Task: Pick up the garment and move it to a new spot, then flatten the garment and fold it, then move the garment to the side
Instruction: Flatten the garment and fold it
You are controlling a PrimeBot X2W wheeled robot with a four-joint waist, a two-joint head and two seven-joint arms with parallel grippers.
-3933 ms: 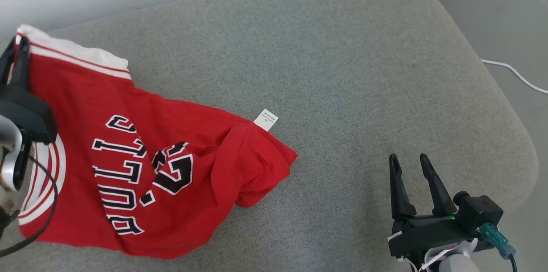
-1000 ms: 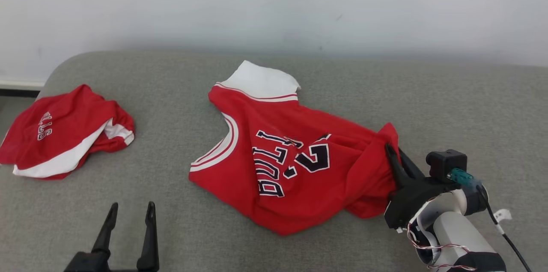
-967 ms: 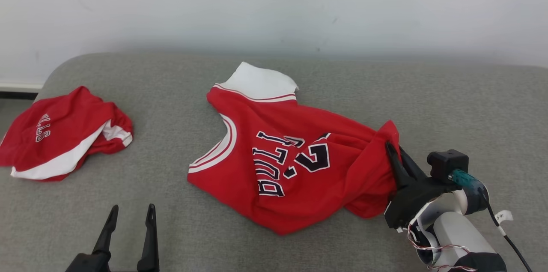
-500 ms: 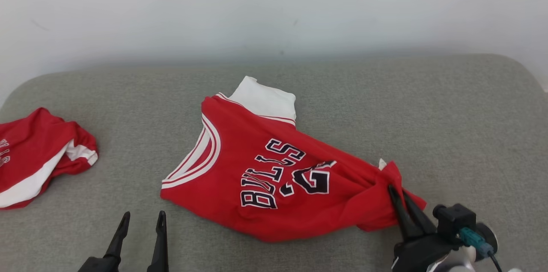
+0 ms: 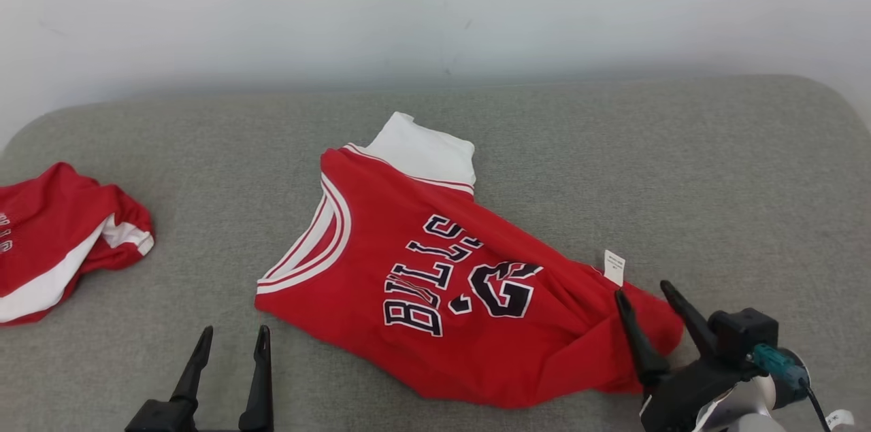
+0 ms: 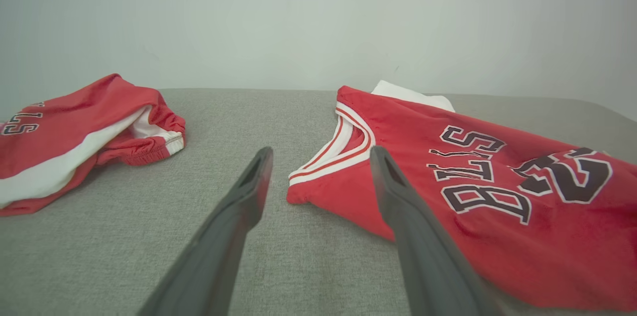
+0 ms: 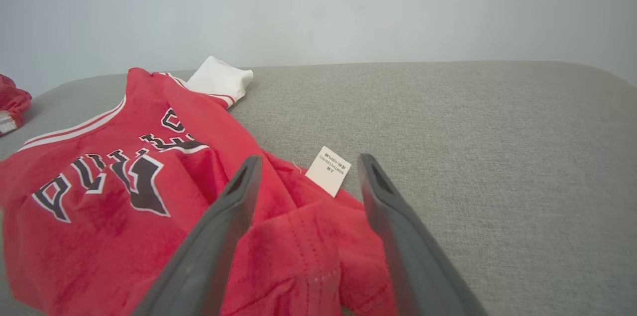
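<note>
Two grippers are seen at the near edge of the grey cushion [image 5: 714, 167], both spread wide with nothing clamped between their fingers. The left gripper [image 5: 234, 330] is held over the cushion's near-left part, clear of any cloth. The right gripper [image 5: 642, 289] is placed at the cushion's near-right part, its open jaws set astride the bunched hem corner of the red jersey [image 5: 435, 262]. Red cloth is seen between and under these fingers in the right wrist view, though whether it is touched cannot be told. The jersey is laid across the middle of the cushion, lettering up, with its long axis slanted from that hem corner at the near right to the white shoulder panel toward the far edge. The hem end is thus judged to be the right arm's. The white-trimmed opening, just ahead and slightly right of the left fingers, is judged to be the left arm's. Flattening is judged to turn on the two ends being drawn apart along that slant. A white care label [image 5: 614, 267] is shown just beyond the right fingertips. A second red garment [image 5: 54, 235] is heaped at the cushion's left end, well apart, and a pale wall [image 5: 408, 10] is seen behind the far edge.
</note>
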